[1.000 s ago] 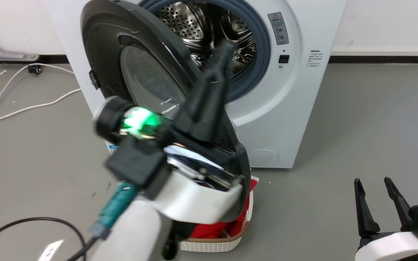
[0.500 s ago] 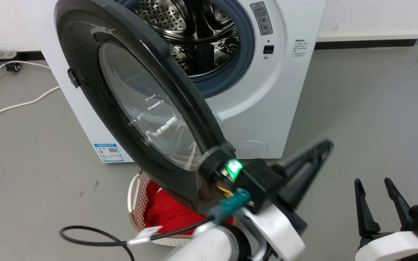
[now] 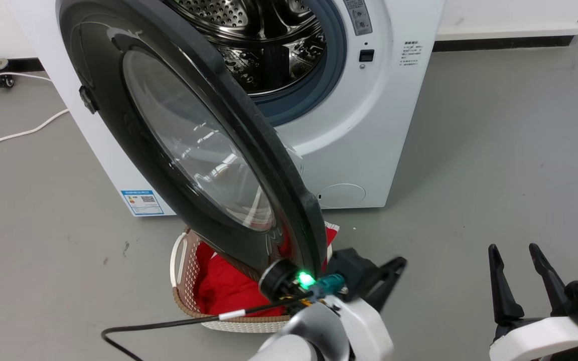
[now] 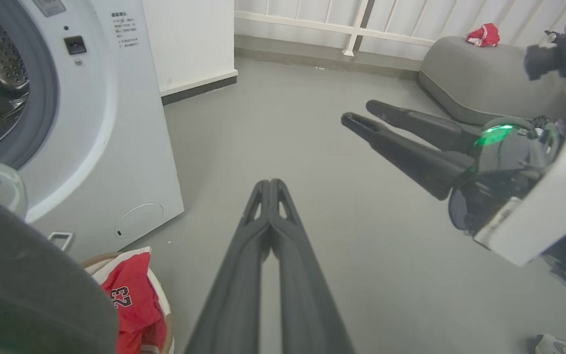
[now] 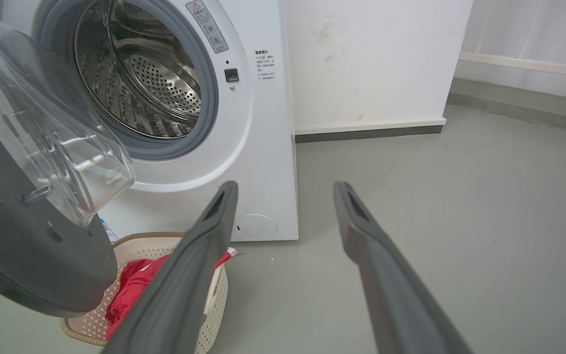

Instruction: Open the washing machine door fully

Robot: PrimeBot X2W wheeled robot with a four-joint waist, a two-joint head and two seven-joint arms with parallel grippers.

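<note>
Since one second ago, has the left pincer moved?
Yes. Against the washing machine, the left pincer dropped from before the drum opening to low beside the basket.

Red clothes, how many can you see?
2: a red jersey in the basket below the washing machine door, a red cloth on the grey cushion. The basket may hide more.

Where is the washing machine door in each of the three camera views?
Head view: the washing machine door runs diagonally from upper left to bottom centre.
Left wrist view: lower left corner, a dark blurred mass.
Right wrist view: along the left edge, glass bowl bulging rightward.
Shared landmark: the round filter cap, right of the door each time.
</note>
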